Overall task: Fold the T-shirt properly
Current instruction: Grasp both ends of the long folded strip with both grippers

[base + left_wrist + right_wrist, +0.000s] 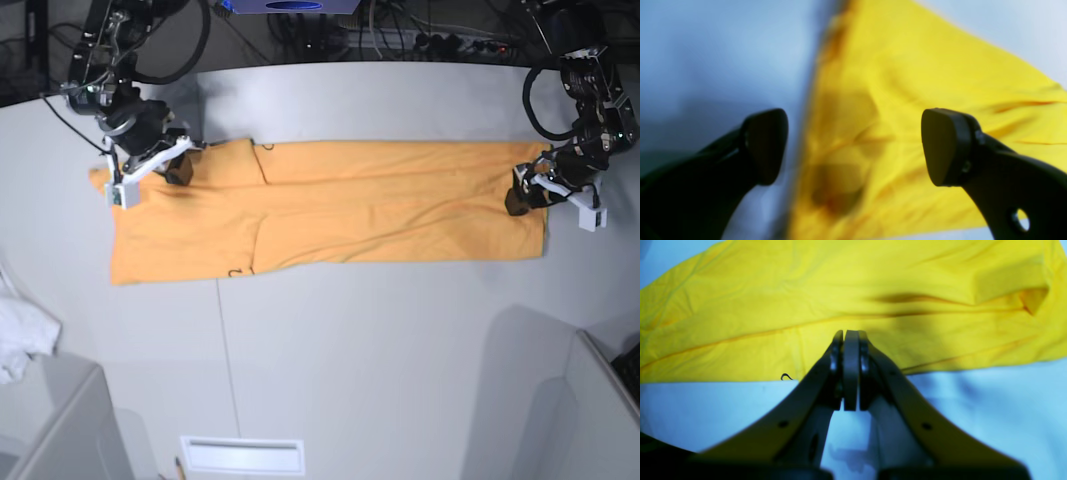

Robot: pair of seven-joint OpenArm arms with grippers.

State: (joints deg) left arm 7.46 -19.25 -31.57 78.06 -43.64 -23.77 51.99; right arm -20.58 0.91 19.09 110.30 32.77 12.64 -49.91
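The T-shirt (350, 215) lies flat across the table as a long light-orange band, folded lengthwise, with a sleeve at its left end. In the base view my left gripper (525, 195) hovers at the shirt's right end. The left wrist view shows it open (853, 146), with yellow cloth (923, 83) below and nothing between the fingers. My right gripper (170, 165) is over the shirt's upper left part. In the right wrist view it is shut (850, 335), pads pressed together, tips over the yellow cloth (840, 283). No fabric shows between the pads.
A small white cloth (20, 340) lies at the table's left edge. The grey table (380, 340) has a seam running toward the front. Grey boxes stand at the front left (50, 430) and front right (560, 400). Cables lie behind the table (400, 40).
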